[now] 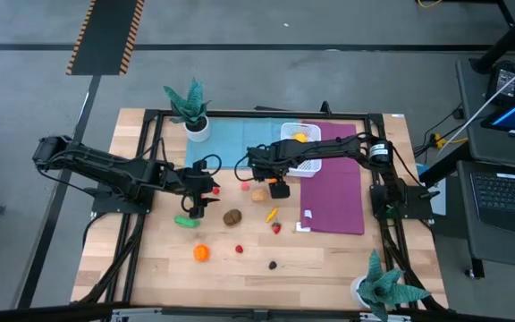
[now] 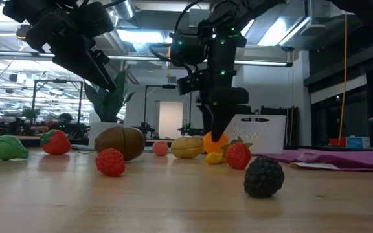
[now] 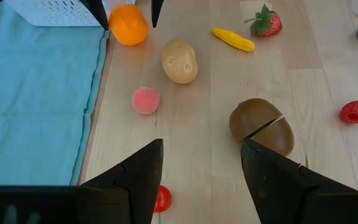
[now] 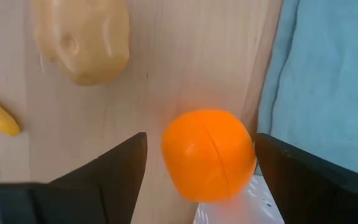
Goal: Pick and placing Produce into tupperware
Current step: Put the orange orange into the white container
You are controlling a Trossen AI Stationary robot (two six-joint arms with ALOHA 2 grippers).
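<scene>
High view, arms: two; the left gripper [image 1: 206,190] hangs over bare wood near the table's middle, the right gripper [image 1: 278,186] just off the teal mat's [image 1: 231,143] near edge.
High view, tupperware: one white tupperware [image 1: 304,152], astride the seam between the teal mat and the purple mat [image 1: 333,192]; one orange-yellow piece [image 1: 299,138] inside.
High view, produce on wood: about ten pieces, among them a green piece [image 1: 184,220], a brown kiwi [image 1: 232,216], an orange [image 1: 201,253], a dark berry [image 1: 273,265]; the smallest are hard to count.
High view, plants: two, at opposite corners.
Low view: right gripper [image 2: 220,133] hangs low over an orange fruit [image 2: 214,142]; strawberries, two [image 2: 56,142] [image 2: 237,155]; raspberry, one [image 2: 111,162].
Left wrist view: fingers [image 3: 138,174] stand apart, nothing between them; one potato [image 3: 180,61], one pink ball [image 3: 146,100], one yellow piece [image 3: 233,39].
Right wrist view: fingers [image 4: 114,168] spread wide either side of the orange fruit [image 4: 208,154], not touching it.
</scene>
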